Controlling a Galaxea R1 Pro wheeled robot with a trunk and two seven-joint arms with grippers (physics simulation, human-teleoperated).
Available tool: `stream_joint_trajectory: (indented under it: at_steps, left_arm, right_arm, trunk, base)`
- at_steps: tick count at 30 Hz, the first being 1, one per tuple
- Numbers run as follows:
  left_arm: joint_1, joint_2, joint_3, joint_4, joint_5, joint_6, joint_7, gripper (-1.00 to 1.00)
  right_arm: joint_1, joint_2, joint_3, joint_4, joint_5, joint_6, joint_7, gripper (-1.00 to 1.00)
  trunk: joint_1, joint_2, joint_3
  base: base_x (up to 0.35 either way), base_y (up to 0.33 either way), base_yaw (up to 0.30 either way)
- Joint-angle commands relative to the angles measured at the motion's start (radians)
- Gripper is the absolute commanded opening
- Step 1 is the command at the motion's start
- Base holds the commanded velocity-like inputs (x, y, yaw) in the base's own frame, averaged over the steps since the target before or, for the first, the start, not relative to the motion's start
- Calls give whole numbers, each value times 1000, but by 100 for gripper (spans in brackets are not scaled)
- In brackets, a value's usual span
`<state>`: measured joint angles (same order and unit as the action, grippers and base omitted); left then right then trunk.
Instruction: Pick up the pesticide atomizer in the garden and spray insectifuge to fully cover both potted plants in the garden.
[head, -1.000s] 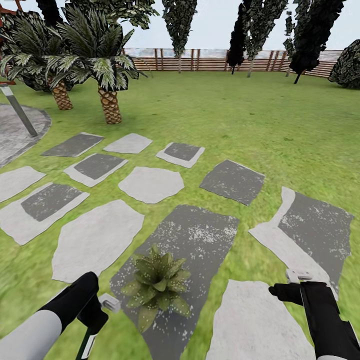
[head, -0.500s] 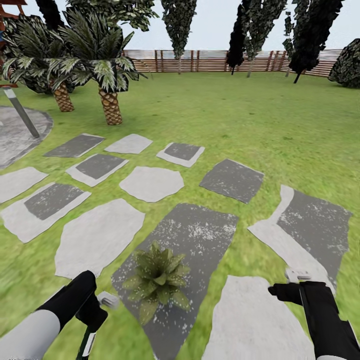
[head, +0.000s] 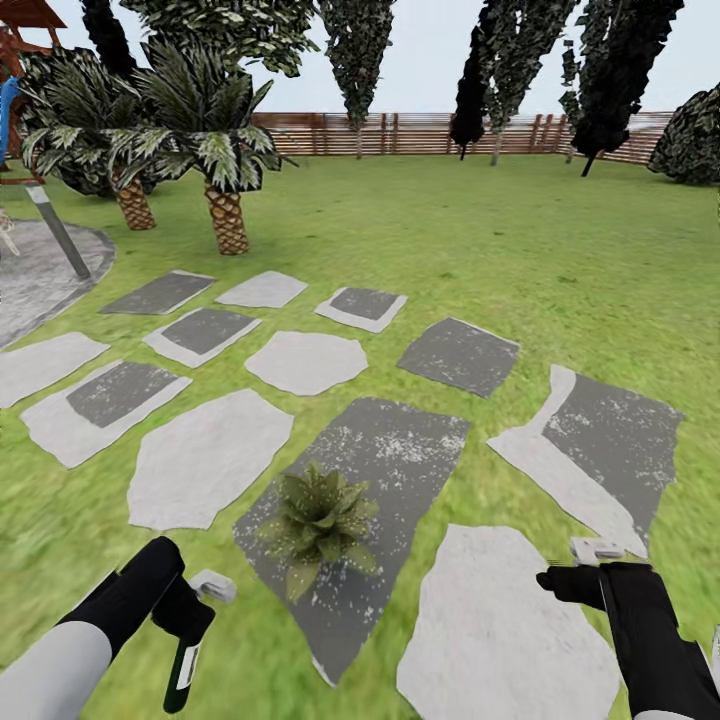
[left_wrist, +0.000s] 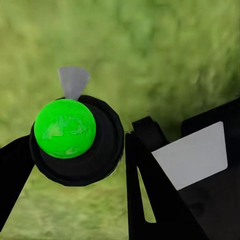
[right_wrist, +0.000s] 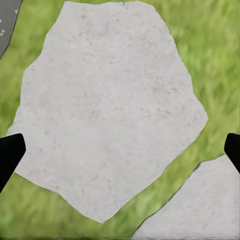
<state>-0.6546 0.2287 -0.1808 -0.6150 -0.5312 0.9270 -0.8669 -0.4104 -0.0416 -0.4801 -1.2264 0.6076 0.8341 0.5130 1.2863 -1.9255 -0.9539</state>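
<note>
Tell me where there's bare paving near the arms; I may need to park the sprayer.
The pale irregular stepping stone between the dark speckled slab and the right gripper is bare. The pale stone left of that slab is bare too. The slab's near end is crowded by the small green potted plant.

black-collared pesticide atomizer with green cap, clamped between left gripper fingers above blurred grass
</note>
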Motion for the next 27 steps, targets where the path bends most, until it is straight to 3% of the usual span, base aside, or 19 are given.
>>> stream_joint_trajectory:
  at_steps: [1, 12, 27]
  left_arm:
    - [0, 1, -2, -2, -10, 1, -10, -100]
    - [0, 0, -3, -2, -10, 1, -11, -100]
    - [0, 0, -1, -2, -10, 1, -10, -100]
  right_arm:
    - [-1, 0, -1, 0, 11, 2, 10, 100]
    - [-1, 0, -1, -1, 11, 2, 10, 100]
    - [-1, 0, -3, -6, 11, 3, 10, 100]
  trunk:
    - [-1, 0, 1]
    - [-1, 0, 4]
    - [-1, 0, 13]
  base:
    - [-288, 0, 0]
    - [-279, 0, 0]
    - [-16, 0, 17]
